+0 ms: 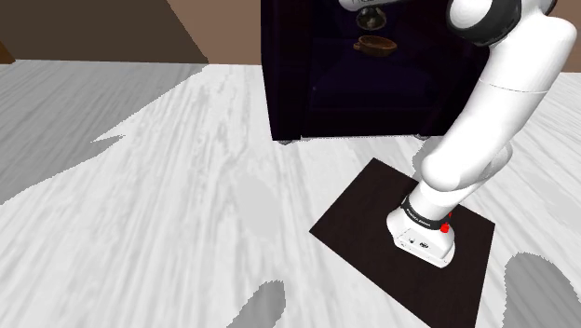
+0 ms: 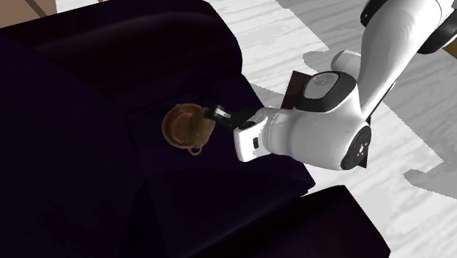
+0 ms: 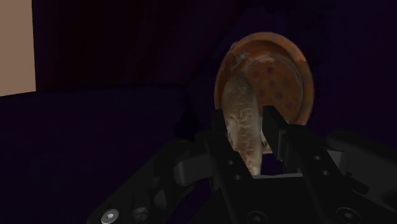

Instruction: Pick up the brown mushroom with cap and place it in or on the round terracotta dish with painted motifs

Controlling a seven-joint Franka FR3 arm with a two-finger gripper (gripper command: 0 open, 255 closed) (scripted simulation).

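- arm [image 1: 503, 102]: glossy white tubular links, rounded at every bend.
- joints [image 1: 484, 20]: dark grey to black rings set between the white shells.
- base [image 1: 424, 240]: white flared foot; black band [image 1: 421, 216] around it with faint pale marks; small red spot [image 1: 445, 226] beside the band.
- wrist housing [image 2: 307, 135]: white, bulbous; round grey cap [image 2: 320, 86] on one side, dark disc [image 2: 360, 146] at one end.
- gripper [image 3: 245, 121]: all black, angular body; two flat-faced fingers [image 3: 277, 137].
- screws [image 3: 112, 216]: small silver heads sunk into the gripper body.
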